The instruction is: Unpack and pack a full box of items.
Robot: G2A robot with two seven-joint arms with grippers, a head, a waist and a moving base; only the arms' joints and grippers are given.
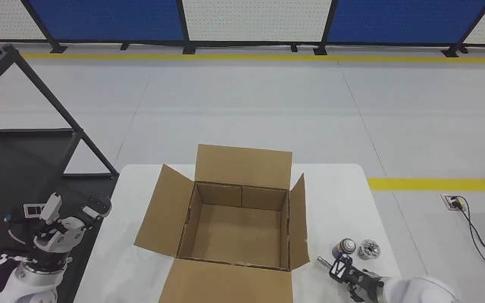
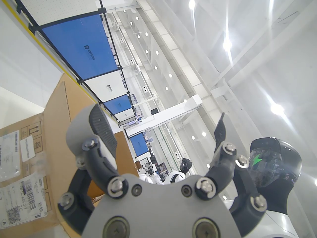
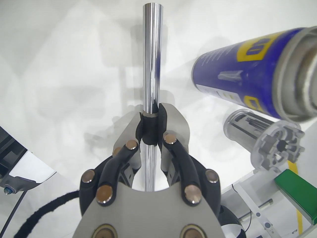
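Your right claw point(image 3: 152, 116) is clenched on a metal rod point(image 3: 151, 58) at the near right of the table point(image 1: 341, 197), just beside an upright blue spray can point(image 3: 247, 75) and a clear plastic cylinder point(image 3: 262, 142). Your left claw point(image 2: 161, 115) is released, holding nothing, off the table's near left edge. The cardboard box point(image 1: 235, 227) stands mid-table, flaps open.

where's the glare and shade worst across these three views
Left wrist view: ceiling lights flare into long streaks behind the open left gripper. Right wrist view: the rod in the right gripper carries bright highlights, and the table glares white. Top view: even light, with only the inner walls of the box shaded.
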